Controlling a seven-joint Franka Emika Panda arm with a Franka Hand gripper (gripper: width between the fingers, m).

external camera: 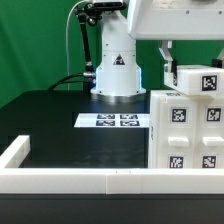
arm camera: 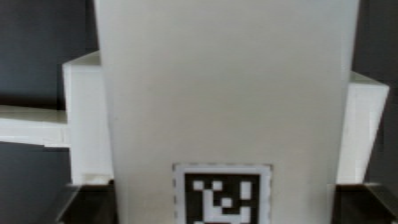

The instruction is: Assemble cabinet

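Note:
The cabinet (external camera: pixel 188 128) is a large white boxy body with several square tags, standing at the exterior view's right against the front rail. A smaller white tagged block (external camera: pixel 196 81) sits on top of it. My gripper (external camera: pixel 168 66) comes down from above with its fingers on both sides of that block. In the wrist view, a long white tagged piece (arm camera: pixel 217 100) fills the middle between my dark fingers (arm camera: pixel 71 203), which press on both its sides, so the gripper (arm camera: pixel 217 205) is shut on it. The wider white cabinet body (arm camera: pixel 80 110) shows behind it.
The marker board (external camera: pixel 118 121) lies flat on the black table in front of the robot base (external camera: pixel 117 72). A low white border rail (external camera: pixel 80 181) runs along the front and turns up the left side (external camera: pixel 14 152). Part of the rail shows in the wrist view (arm camera: pixel 27 125).

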